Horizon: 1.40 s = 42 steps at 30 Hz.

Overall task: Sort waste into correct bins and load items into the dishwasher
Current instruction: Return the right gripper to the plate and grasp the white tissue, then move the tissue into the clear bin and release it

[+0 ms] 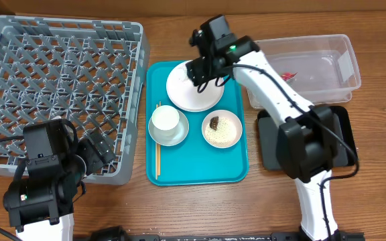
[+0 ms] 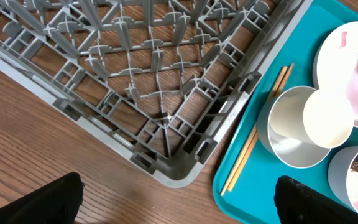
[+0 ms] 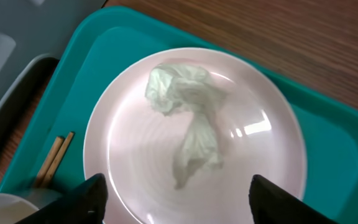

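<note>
Just ahead of the right gripper [image 3: 178, 190] — jaws spread wide — the tissue [image 3: 188, 118] lies on the plate [image 3: 272, 155]

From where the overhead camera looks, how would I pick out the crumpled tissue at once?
Find the teal tray in the middle, between the grey rack and the clear tub. On the flat white plate at its top end in the overhead view lies the tissue. It is the only soft, wrinkled thing there: the cup looks empty and the bowl holds rice.

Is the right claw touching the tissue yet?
Apart. Right wrist view: the right claw is open, fingertips flanking the tissue with bare plate between.
</note>
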### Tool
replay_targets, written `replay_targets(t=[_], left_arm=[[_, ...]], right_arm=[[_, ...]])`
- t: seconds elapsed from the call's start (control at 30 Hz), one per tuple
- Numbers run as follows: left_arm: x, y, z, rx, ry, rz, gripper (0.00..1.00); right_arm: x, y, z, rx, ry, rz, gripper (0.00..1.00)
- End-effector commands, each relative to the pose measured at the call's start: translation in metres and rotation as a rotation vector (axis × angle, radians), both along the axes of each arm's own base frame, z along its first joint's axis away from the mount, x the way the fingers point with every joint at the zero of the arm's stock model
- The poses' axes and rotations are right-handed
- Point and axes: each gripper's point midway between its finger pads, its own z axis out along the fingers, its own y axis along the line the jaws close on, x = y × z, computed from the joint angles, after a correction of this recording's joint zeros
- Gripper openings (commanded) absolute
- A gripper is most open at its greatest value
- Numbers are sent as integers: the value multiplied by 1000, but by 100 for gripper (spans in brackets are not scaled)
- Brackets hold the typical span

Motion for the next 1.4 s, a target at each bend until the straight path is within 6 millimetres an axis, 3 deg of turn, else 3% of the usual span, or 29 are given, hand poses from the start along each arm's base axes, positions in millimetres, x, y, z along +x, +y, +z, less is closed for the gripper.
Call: replay_targets(t=[0.0, 0.1, 0.23, 0.43, 0.7, 0.83, 1.03, 1.17, 1.27, 1.37], left_arm=[[1, 3, 9, 15, -23, 5, 100], [1, 3, 8, 15, -23, 5, 100], [1, 3, 8, 15, -22, 5, 100], [1, 3, 8, 15, -22, 5, 100], [0, 3, 7, 14, -13, 5, 100], [1, 3, 6, 13, -8, 5, 100], [1, 3, 5, 13, -4, 6, 100], [1, 3, 5, 12, -2, 5, 100], [1, 3, 5, 12, -4, 5, 100], [1, 3, 5, 12, -3, 6, 100]], right_arm=[[-2, 9, -26, -14, 35, 6, 72], [0, 12, -44, -17, 53, -7, 71], [2, 13, -59, -26, 57, -10, 62], [10, 6, -64, -61, 35, -62, 56], [7, 5, -73, -72, 54, -62, 39], [4, 2, -88, -80, 87, -84, 24], [3, 0, -88, -92, 92, -90, 6], [-2, -10, -76, -116, 104, -103, 4], [-3, -20, -48, -107, 89, -118, 4], [1, -32, -4, -69, 46, -160, 4]])
